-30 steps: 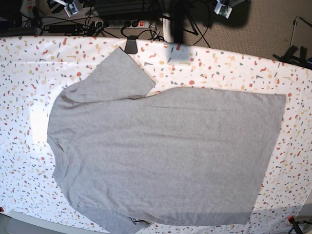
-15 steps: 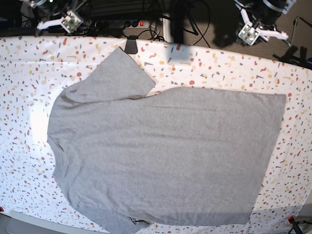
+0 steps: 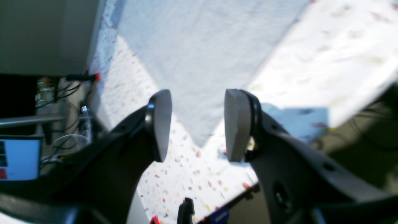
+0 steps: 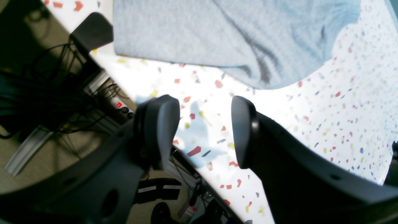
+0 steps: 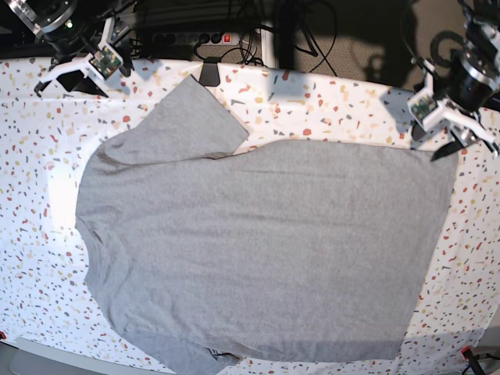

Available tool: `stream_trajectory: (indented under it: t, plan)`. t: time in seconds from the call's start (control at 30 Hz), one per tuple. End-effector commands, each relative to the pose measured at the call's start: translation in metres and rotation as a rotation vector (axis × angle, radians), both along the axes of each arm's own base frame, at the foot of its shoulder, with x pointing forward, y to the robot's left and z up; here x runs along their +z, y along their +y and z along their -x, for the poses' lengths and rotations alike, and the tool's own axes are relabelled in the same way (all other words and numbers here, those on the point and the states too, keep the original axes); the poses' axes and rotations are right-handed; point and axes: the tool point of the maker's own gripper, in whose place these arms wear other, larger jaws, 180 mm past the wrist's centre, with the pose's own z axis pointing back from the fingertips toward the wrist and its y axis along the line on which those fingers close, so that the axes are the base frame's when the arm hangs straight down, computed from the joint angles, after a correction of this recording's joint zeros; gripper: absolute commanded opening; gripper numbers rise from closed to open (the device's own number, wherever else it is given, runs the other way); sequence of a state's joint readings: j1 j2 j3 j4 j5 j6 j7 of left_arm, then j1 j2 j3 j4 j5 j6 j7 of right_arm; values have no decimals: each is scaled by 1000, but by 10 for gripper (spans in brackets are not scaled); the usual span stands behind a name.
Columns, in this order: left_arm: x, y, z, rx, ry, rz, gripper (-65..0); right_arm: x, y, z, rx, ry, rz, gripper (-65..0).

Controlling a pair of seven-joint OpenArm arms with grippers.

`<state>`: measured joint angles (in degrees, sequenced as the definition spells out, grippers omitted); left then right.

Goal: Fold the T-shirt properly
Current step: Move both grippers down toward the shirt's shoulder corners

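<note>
The heather-grey T-shirt [image 5: 266,242] lies spread flat on the speckled table [image 5: 336,101], plain side up, with one sleeve [image 5: 183,121] pointing to the far edge and the hem on the right. My left gripper [image 5: 432,142] is open and empty above the hem's far right corner. In the left wrist view it [image 3: 198,124] frames that corner of the shirt [image 3: 199,46]. My right gripper [image 5: 74,84] is open and empty over the far left of the table, left of the sleeve. In the right wrist view it [image 4: 202,130] hangs over bare table short of the sleeve [image 4: 217,31].
A power strip [image 5: 195,37] and cables lie behind the table's far edge. A black clamp [image 5: 209,74] sits at that edge by the sleeve tip, also in the right wrist view [image 4: 93,31]. A monitor [image 3: 18,158] stands off the table.
Both arms have risen and moved from the far edge over the table. The left gripper has reached the hem's far right corner, the right gripper the far left corner. The shirt has not moved.
</note>
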<state>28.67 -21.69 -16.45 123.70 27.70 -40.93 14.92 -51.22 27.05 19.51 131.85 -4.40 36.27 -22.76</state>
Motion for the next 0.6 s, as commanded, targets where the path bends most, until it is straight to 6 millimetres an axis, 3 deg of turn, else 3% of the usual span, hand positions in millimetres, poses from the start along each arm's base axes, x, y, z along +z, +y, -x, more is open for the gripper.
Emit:
stream_trajectory:
  t: [0.0, 0.3, 0.43, 0.57]
  plan:
    - [4, 8, -10, -1, -29, -10, -381, 8, 3, -3, 13, -27, -4, -338]
    - [-24, 83, -72, 82, 9, -8, -399, 8, 3, -4, 14, -31, -5, -338]
    - [-48, 106, -76, 78, 99, -87, -399, 8, 3, -4, 13, -30, -5, -338]
    - [-85, 100, -65, -25, 231, -232, -399, 8, 3, -5, 7, -31, -5, -338]
